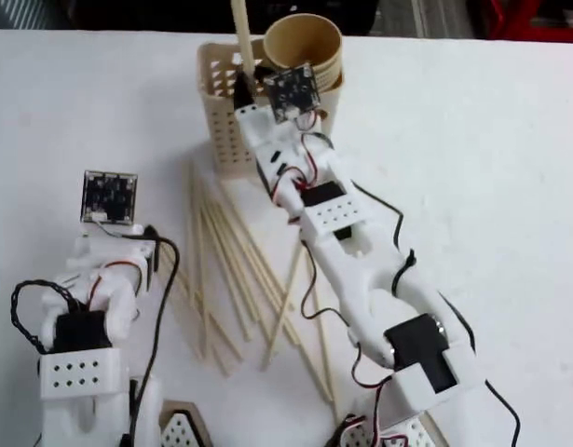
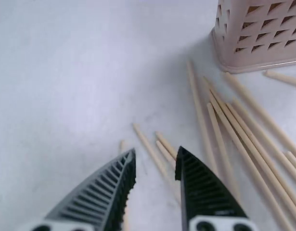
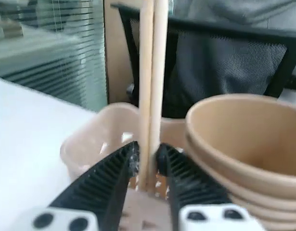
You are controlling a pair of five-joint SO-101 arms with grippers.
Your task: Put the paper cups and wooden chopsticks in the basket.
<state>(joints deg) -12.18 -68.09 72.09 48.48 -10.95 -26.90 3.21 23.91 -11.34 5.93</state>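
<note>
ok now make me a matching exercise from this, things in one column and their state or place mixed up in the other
Things:
1. left claw
2. right claw
3. paper cups
4. loose chopsticks

States or places:
a. nested in a stack
b. open, low over the table
c. lying flat on the table
d. shut on two upright chopsticks above the basket

Pairs: 1-b, 2-d, 3-a, 4-c
</note>
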